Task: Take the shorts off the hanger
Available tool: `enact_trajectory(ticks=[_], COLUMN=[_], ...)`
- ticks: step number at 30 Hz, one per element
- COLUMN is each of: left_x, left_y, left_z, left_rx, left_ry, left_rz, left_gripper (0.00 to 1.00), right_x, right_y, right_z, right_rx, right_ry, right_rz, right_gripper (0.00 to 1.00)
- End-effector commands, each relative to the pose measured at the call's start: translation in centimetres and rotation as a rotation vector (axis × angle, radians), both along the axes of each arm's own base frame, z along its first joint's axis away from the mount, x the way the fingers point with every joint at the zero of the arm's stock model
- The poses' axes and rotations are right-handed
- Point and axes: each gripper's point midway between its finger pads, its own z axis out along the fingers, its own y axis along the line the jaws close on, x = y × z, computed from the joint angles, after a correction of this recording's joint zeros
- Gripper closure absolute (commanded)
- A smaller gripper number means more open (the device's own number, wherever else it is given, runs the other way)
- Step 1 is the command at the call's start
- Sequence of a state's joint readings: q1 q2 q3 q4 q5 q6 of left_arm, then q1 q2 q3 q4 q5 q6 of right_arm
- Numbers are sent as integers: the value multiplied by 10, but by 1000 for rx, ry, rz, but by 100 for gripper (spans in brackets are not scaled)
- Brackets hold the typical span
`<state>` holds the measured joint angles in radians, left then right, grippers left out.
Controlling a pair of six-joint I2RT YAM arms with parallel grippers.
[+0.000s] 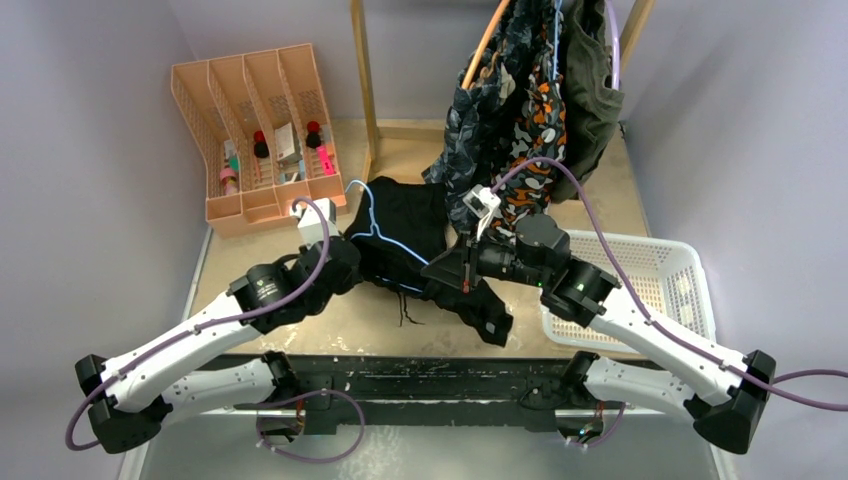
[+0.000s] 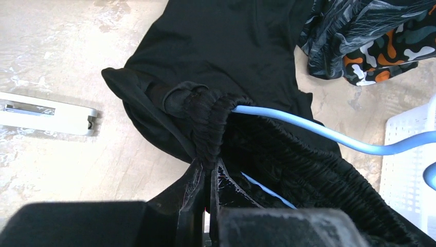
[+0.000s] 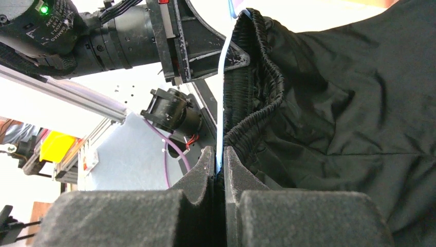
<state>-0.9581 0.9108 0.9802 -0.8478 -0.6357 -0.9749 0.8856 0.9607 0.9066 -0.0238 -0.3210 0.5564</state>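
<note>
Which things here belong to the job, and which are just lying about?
Job: black shorts, blue hanger, left tool pinching the waistband, right tool gripping the hanger, patterned shorts, camouflage shorts and olive shorts hanging behind.
Lying about: peach organiser, white basket.

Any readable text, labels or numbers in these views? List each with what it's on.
No text reads clearly.
Print on the left arm's motor housing: blurred, unreadable.
Round label on the left arm's joint: too small.
Boxes in the pink organizer: labels too small.
</note>
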Motion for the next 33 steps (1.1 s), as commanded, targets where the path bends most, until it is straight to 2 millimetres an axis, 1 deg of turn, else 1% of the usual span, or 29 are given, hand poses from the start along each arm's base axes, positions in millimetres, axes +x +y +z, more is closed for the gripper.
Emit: enact_trajectory(ticks=[1, 2, 3, 4, 5, 6, 7, 8, 10, 13, 16, 19, 21, 23, 24, 25, 26, 27, 28, 30, 33], left_x=[4, 5, 5, 5, 5, 5, 4, 2, 1, 2, 3, 4, 5, 4, 4, 3, 2, 2, 1, 1, -1], left_y=[10, 14, 17, 18, 17, 12, 4, -6, -14, -17, -18, -24, -25, -22, -20, -19, -18, -16, -14, -9, -4], left_z=[23, 26, 29, 34, 39, 46, 53, 61, 68, 57, 42, 38, 36, 30, 26, 23, 20, 16, 13, 7, -5], left_rx=[12, 11, -1, -17, -41, -70, -95, -131, -142, -75, -26, -48, -59, -54, -51, -49, -50, -49, -49, -48, -37], left_ry=[-64, -75, -91, -109, -132, -155, -179, -192, -196, -148, -104, -102, -104, -94, -86, -79, -73, -67, -62, -54, -36], left_rz=[20, 34, 42, 41, 33, 2, -47, -98, -141, -160, -149, -159, -153, -136, -127, -121, -115, -106, -92, -67, -36], left_gripper=[100, 100, 100, 100, 100, 100, 100, 100, 100, 100, 100, 100, 100, 100, 100, 100, 100, 100, 100, 100, 100], right_x=[2, 4, 6, 6, 6, 6, 6, 6, 7, 12, 13, 13, 13, 19, 19, 20, 20, 17, 14, 11, 11], right_y=[1, 3, 6, 10, 14, 18, 22, 26, 32, 38, 44, 51, 56, 58, 58, 59, 60, 58, 59, 59, 58], right_z=[34, 30, 26, 19, 12, 8, 18, 21, 20, 14, 0, -11, -20, -37, -47, -59, -65, -81, -89, -100, -108], right_rx=[86, 65, 48, 30, 15, 8, 27, 34, 33, 18, -20, -22, -21, -55, -81, -109, -123, -149, -156, -173, -199], right_ry=[-68, -64, -57, -49, -37, -26, -35, -34, -29, -20, 4, 42, 67, 104, 114, 132, 144, 169, 180, 195, 187], right_rz=[-15, -16, -8, 7, 24, 37, 53, 66, 86, 87, 114, 132, 142, 95, 87, 80, 74, 72, 72, 63, 24], right_gripper=[100, 100, 97, 92, 87, 85, 83, 80, 76, 74, 69, 69, 67, 60, 58, 57, 57, 57, 56, 50, 47])
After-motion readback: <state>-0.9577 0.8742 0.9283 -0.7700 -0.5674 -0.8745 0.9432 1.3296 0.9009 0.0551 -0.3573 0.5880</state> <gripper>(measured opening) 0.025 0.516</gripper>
